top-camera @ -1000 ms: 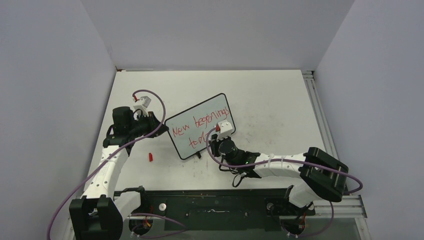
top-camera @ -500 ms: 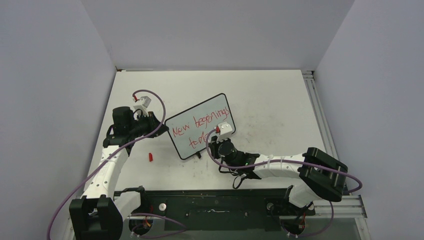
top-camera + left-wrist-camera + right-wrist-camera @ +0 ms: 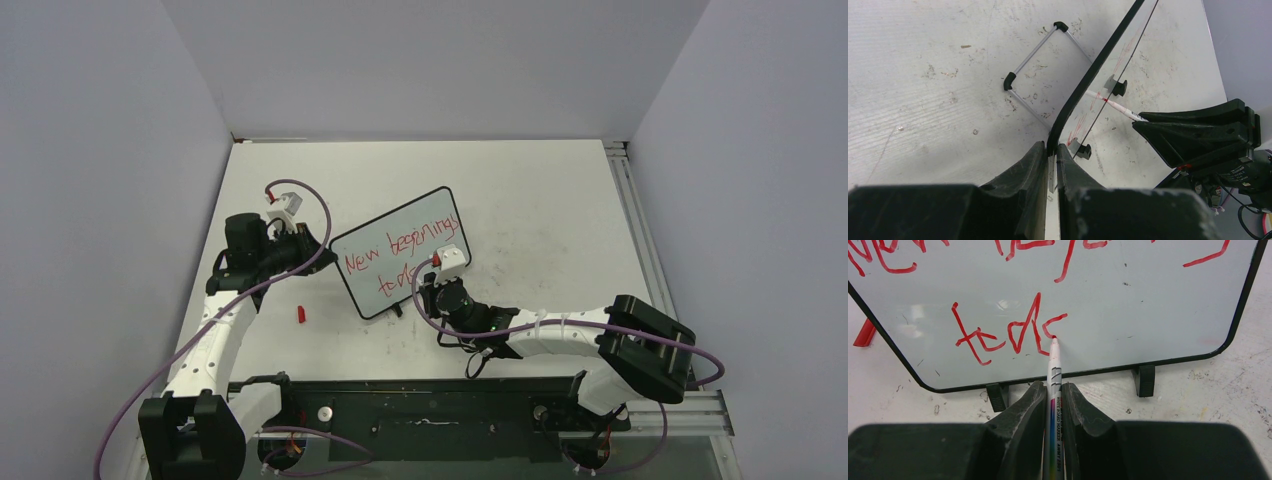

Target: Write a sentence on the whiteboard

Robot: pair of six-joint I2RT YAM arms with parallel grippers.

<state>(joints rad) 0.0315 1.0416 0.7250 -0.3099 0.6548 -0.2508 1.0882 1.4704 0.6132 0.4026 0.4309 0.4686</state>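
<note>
- Red marker lettering, the sentence [image 3: 398, 258], reads much as it did a second ago in the top view. The one change I can make out is that the right wrist has edged very slightly along the second line. The left arm and the whiteboard [image 3: 372, 235] have kept their places.
- The whiteboard stands on its feet left of centre on the tabletop [image 3: 540, 210], between the two arms.
- The right fingers [image 3: 1044, 390] are closed tight on a white marker [image 3: 1053, 367], whose barrel runs up between them. Its red tip touches the board at the right end of the second line, at the foot of a half-made curve after "tod".
- The left fingers [image 3: 1043, 152] are all but shut, pinching the board's thin black frame at its left edge.
- A small red cap [image 3: 300, 314] lies on the tabletop near the board's lower left corner, apart from it.
- The right wrist view cuts off most of the top line, and in the top view the right wrist covers the end of the second line. The left wrist view sees the board almost edge-on, so the lettering shows only as faint red streaks.
</note>
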